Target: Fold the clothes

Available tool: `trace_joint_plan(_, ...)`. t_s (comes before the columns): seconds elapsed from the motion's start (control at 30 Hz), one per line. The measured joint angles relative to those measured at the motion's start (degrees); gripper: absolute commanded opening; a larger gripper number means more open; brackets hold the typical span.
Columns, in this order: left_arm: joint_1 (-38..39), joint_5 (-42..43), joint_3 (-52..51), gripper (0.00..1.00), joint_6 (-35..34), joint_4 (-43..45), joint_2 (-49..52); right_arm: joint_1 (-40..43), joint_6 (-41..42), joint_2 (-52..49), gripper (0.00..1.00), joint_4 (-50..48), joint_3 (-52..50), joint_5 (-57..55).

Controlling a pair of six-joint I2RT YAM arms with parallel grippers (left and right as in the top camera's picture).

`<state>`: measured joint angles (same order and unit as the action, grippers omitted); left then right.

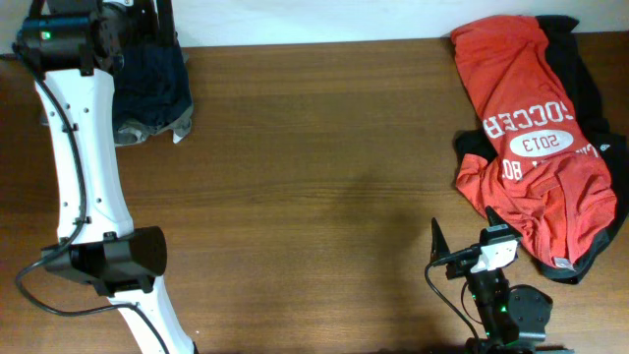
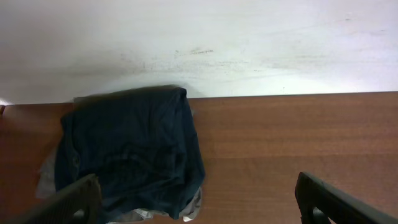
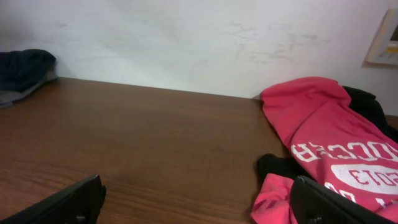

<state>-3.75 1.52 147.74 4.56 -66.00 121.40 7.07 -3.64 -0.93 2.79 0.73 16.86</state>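
Garments on the worktop (image 1: 314, 197) number four: navy shorts (image 2: 130, 149) over a grey garment far left, all my left wrist view catches, and a red jersey (image 1: 531, 128) over a black garment (image 1: 582, 61) far right; my left gripper (image 2: 199, 208) and right gripper (image 3: 199, 205) gape empty.

**Four garments, two arms, one bench**

Garments: four, as far as can be told. There is one dark navy garment (image 2: 130, 149), one pale grey piece (image 2: 43, 180) showing at its edge, one red jersey (image 1: 536, 128) and one black garment (image 1: 580, 69). They lie in two heaps, two garments to each.

Arms: two, the left arm (image 1: 84, 147) and the right arm (image 1: 501, 295).

Grippers: two, the left gripper (image 2: 198, 186) and the right gripper (image 3: 198, 186), each with two fingers, four in all.

Bench (image 1: 314, 177): one.

Wall plate (image 3: 385, 40): one.
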Motion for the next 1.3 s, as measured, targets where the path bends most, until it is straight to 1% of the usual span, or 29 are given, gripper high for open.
trace_joint_plan(1.0,-0.1,0.0,0.0,0.99,0.0,-0.1,0.0,-0.1,0.0,0.1,0.99,0.0,0.0,0.2)
trace_joint_plan(1.1,-0.2,0.0,0.0,0.99,0.0,-1.6,-0.1,-0.1,0.0,0.1,0.99,0.0,0.0,0.2)
trace_joint_plan(1.2,-0.2,0.0,-0.3,0.99,0.0,-5.0,-1.2,-0.1,0.0,0.1,0.99,0.0,0.0,0.2)
trace_joint_plan(1.3,-0.2,0.8,-1.0,0.99,0.0,-5.7,-5.3,-0.1,0.0,0.1,0.99,0.0,0.0,0.2)
